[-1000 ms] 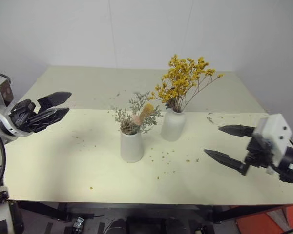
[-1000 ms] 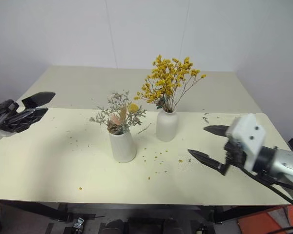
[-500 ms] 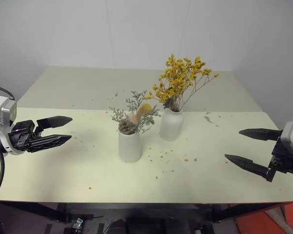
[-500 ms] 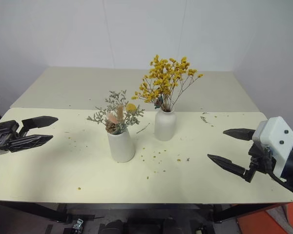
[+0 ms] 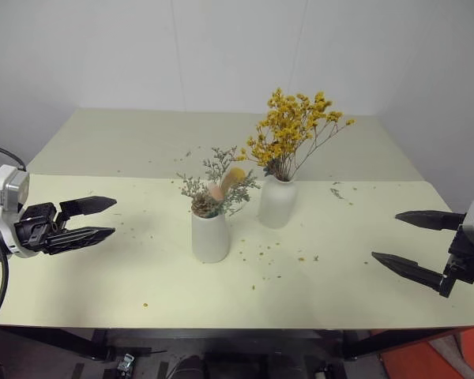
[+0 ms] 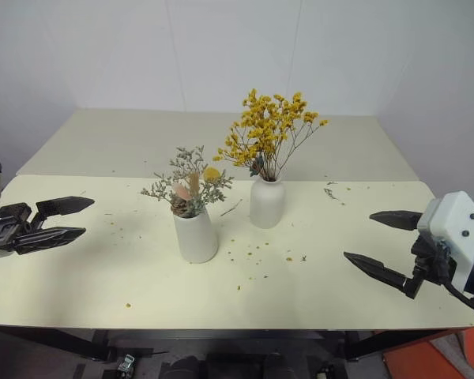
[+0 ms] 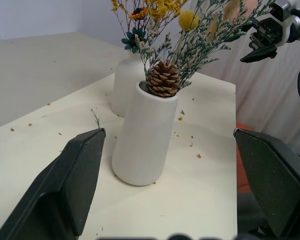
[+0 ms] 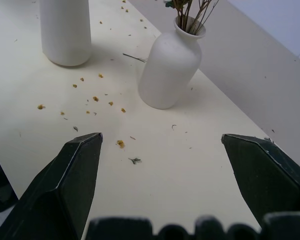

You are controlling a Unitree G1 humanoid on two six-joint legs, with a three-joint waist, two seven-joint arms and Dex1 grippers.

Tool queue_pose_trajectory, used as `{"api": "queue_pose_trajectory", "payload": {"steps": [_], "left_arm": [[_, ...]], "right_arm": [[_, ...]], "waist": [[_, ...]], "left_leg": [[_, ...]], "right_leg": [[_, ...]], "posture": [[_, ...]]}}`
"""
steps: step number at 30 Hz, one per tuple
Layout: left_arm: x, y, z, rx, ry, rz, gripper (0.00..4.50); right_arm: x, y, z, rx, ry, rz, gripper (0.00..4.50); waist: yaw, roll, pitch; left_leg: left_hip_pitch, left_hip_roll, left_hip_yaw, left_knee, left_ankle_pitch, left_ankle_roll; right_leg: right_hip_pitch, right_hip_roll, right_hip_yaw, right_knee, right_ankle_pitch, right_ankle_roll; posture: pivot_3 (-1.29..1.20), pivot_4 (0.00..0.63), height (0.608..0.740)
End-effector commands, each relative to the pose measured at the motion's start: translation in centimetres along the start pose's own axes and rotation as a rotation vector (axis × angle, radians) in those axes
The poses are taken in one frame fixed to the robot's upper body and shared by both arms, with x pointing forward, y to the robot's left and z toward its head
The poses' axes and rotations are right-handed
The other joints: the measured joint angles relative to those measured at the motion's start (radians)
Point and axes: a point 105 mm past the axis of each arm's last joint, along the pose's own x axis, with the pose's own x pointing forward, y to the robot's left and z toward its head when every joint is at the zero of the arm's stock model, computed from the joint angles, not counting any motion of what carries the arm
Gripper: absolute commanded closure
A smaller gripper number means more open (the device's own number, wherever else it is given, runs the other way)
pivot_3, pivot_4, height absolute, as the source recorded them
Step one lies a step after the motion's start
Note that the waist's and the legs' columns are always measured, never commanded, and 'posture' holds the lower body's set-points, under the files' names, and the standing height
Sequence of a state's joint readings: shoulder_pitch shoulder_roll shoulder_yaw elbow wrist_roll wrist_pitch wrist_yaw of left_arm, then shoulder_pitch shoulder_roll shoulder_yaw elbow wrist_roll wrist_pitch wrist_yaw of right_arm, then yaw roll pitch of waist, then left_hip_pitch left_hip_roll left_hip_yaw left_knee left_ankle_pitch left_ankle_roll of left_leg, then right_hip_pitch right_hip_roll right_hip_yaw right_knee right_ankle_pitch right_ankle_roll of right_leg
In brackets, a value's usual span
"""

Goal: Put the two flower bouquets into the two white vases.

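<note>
Bouquets both stand in their vases near the middle of the pale counter [image 5: 103, 268]: the grey-green bunch [image 5: 217, 183] in the tapered white vase [image 5: 210, 237], the yellow spray [image 5: 295, 130] in the rounded narrow-necked vase [image 5: 278, 202] just behind and to its right. Loose petal crumbs [image 5: 272, 257] dot the counter around them. The left wrist view reveals a pine cone [image 7: 163, 78] at the tapered vase's mouth, hard to make out from the head views; there the spray's top is cut off. The left hand [image 5: 101, 219] and right hand [image 5: 396, 237] hang released and empty, well apart from the vases. No writing is legible.
</note>
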State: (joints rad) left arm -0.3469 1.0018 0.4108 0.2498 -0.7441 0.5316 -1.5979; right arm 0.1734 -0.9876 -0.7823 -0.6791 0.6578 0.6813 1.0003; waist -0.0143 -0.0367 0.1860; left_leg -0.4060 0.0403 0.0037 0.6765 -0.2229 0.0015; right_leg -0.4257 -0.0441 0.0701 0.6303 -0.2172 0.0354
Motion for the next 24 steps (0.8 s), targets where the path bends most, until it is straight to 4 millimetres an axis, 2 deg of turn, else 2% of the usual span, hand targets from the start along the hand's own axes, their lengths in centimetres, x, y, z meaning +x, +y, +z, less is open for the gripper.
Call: {"api": "queue_pose_trajectory", "payload": {"steps": [1,19,24], "left_arm": [[0.2,-0.4,1.0,0.038,0.007,-0.010,0.02],[1.4,-0.5,1.8,0.043,0.003,-0.022,0.02],[2.2,-0.4,2.1,0.046,-0.008,-0.029,0.02]], "right_arm": [[-0.5,-0.4,1.0,-0.056,-0.020,-0.027,0.00],[-0.6,-0.4,1.1,-0.066,-0.018,-0.041,0.00],[-0.5,-0.3,1.1,-0.066,-0.022,-0.041,0.00]], "waist": [[0.000,0.000,0.000],[0.000,0.000,0.000],[0.000,0.000,0.000]], "left_leg": [[0.000,0.000,0.000,0.000,0.000,0.000],[0.000,0.000,0.000,0.000,0.000,0.000],[0.000,0.000,0.000,0.000,0.000,0.000]], "right_leg": [[0.000,0.000,0.000,0.000,0.000,0.000],[0.000,0.000,0.000,0.000,0.000,0.000],[0.000,0.000,0.000,0.000,0.000,0.000]], "posture": [[0.00,0.150,0.740],[0.00,0.150,0.740],[0.00,0.150,0.740]]}}
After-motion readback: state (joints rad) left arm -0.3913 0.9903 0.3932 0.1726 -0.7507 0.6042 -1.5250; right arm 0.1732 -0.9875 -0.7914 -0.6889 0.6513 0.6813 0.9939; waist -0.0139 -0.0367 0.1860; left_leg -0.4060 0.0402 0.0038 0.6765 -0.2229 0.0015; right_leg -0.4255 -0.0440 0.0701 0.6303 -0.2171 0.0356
